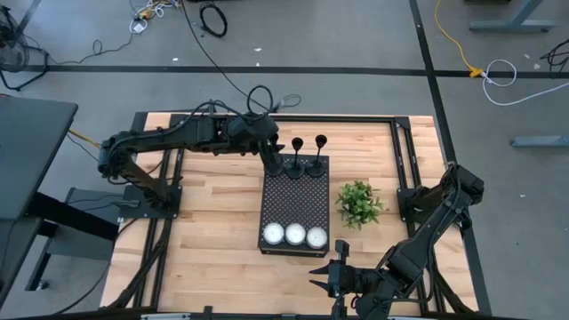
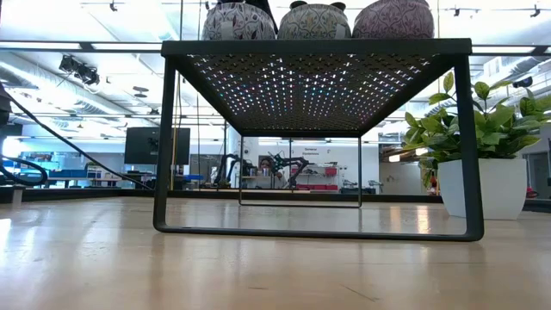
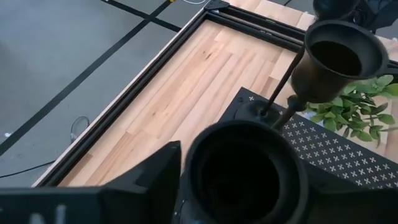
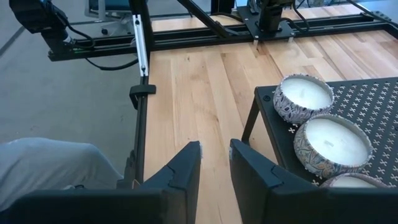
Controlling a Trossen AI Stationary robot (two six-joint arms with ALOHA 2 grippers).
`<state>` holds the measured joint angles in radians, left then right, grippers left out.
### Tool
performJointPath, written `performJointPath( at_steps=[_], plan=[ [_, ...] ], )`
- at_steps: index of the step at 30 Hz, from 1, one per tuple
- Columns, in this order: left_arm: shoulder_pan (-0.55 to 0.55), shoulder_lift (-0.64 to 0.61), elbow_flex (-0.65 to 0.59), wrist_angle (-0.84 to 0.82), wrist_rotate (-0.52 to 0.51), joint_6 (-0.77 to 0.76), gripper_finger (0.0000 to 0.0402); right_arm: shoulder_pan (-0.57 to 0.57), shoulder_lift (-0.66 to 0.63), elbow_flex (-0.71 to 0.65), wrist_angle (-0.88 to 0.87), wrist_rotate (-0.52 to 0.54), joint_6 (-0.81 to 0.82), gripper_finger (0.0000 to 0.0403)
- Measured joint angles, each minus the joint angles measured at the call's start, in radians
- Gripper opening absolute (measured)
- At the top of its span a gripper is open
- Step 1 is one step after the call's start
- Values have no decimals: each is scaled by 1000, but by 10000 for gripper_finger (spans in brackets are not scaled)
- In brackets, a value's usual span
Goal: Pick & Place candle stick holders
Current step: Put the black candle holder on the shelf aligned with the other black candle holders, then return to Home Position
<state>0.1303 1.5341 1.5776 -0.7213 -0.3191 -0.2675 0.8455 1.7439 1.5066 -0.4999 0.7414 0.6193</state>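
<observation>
Two matte-black candle stick holders (image 1: 295, 156) (image 1: 318, 153) stand by their round bases on the far end of a black perforated stand (image 1: 295, 200). My left gripper (image 1: 269, 164) is over the stand's far left corner, around the third holder, whose cup (image 3: 245, 174) fills the space between its fingers. A neighbouring holder (image 3: 339, 56) stands close beside it. My right gripper (image 1: 317, 276) waits near the table's near edge, slightly open and empty (image 4: 215, 155). My left gripper has the third holder's cup between its two fingers, one finger (image 3: 165, 174) against the cup's side (image 3: 193, 168). The fingers come from above, at a slant. The cup hides the stem and base, so I cannot tell whether the holder stands on the stand.
Three white candles in patterned tins (image 1: 295, 235) sit in a row on the stand's near end. A green leafy plant (image 1: 358, 203) in a white pot (image 2: 482, 189) stands right of the stand. A black frame rail (image 1: 267, 116) borders the wooden table.
</observation>
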Motion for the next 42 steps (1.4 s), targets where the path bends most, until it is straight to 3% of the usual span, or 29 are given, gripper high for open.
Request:
performJointPath(
  at_steps=[8,18,28,32,35,38,42],
  plan=[
    [0,-58,0,-7,1,15,255,0,0,0,-2,1,0,86],
    [-31,-184,0,-48,18,16,249,0,0,0,-8,1,-1,86],
    [-109,-350,1,-267,18,-62,248,0,-1,0,-15,2,-3,86],
    [-190,-399,-12,-368,-37,-136,248,0,-6,0,-25,94,-70,86],
    [-288,-441,-86,-416,-131,-192,248,-2,-10,0,-18,216,-83,86],
    [-397,-492,-211,-397,-215,-271,248,-3,-10,0,-43,246,-119,86],
    [-556,-561,-416,-224,-306,-291,248,1,-18,0,-177,289,-29,86]
  ],
)
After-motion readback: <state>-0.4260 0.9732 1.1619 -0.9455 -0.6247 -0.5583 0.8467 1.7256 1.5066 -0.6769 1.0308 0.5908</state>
